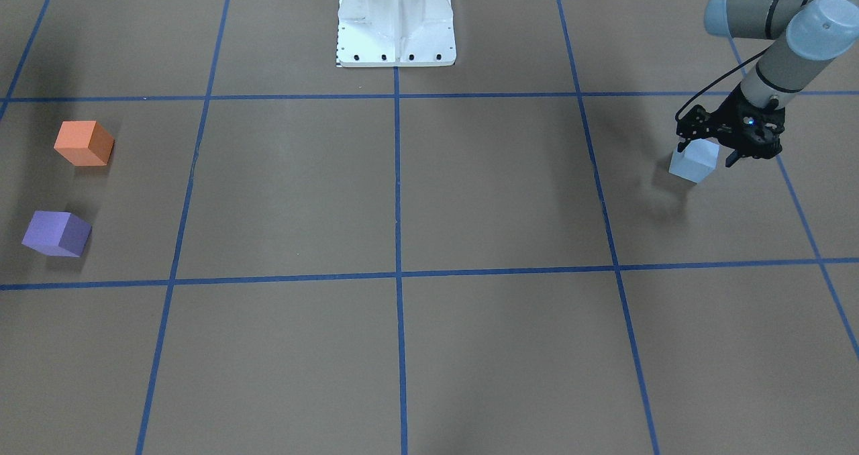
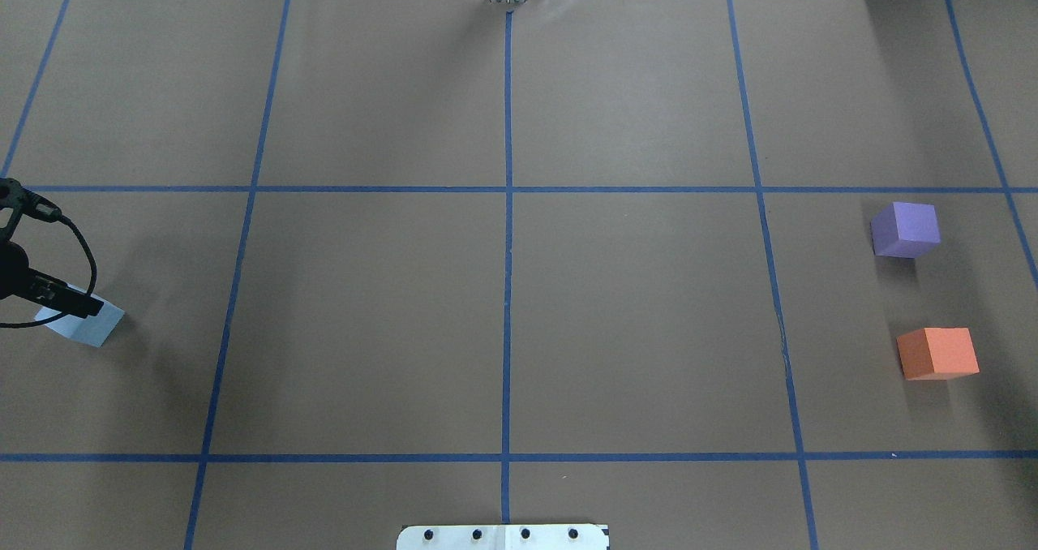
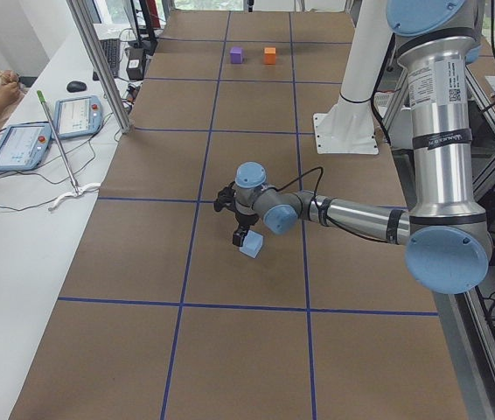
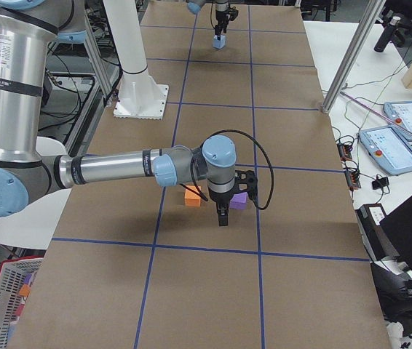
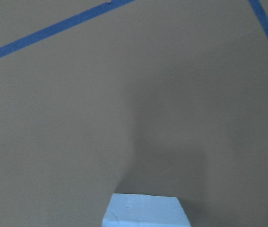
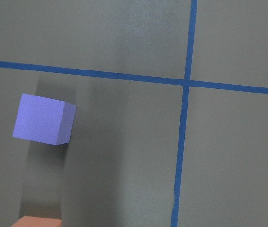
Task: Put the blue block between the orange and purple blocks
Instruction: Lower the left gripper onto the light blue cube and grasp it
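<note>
Over at the table's left end, the left gripper [image 1: 704, 154] stands at the blue block [image 1: 694, 161], though whether its fingers actually press the faces cannot be told. Whether the block rests on the brown paper or is just off it is not certain either. Seen from overhead, a dark finger [image 2: 71, 304] crosses the block [image 2: 89, 326], which sits at the far left edge of the middle row of squares marked by blue tape [image 1: 397, 173]. Well apart from it, at the table's opposite end, the orange block [image 2: 938, 353] and purple block [image 2: 906, 229] rest near each other with bare paper between them. The right gripper [image 4: 224, 216] hangs above and near these two, showing in the right side camera and at the top edge of the left one, its fingers wide open. A white base [image 1: 396, 19] stands at the robot's side.
</note>
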Controlling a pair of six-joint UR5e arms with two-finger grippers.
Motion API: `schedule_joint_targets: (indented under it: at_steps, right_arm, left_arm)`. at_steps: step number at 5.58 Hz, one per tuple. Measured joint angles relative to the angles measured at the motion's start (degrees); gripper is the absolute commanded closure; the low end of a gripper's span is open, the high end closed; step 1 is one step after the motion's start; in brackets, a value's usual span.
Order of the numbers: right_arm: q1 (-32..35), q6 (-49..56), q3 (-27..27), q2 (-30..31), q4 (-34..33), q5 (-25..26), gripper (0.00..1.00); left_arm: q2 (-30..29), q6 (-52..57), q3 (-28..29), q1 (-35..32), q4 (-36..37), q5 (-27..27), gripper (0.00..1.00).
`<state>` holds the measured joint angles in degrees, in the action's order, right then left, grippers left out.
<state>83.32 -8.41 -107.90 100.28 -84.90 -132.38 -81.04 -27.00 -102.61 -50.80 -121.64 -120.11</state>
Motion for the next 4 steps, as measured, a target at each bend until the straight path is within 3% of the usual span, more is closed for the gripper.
schedule_joint_targets:
  at_steps: [2, 3, 4]
  right_arm:
    - [0.0, 0.13, 0.05, 0.0, 0.0, 0.02, 0.0]
    - [0.0, 0.14, 0.06, 0.03, 0.0, 0.02, 0.0]
    - [0.0, 0.15, 0.06, 0.04, 0.0, 0.02, 0.0]
  left_arm:
    - [0.01, -0.07, 0.75, 1.64, 0.0, 0.32, 0.0]
    - [0.0, -0.19, 0.99, 2.54, 0.0, 0.27, 0.26]
    - [-0.19, -0.14, 2.17, 3.31, -0.06, 0.24, 0.61]
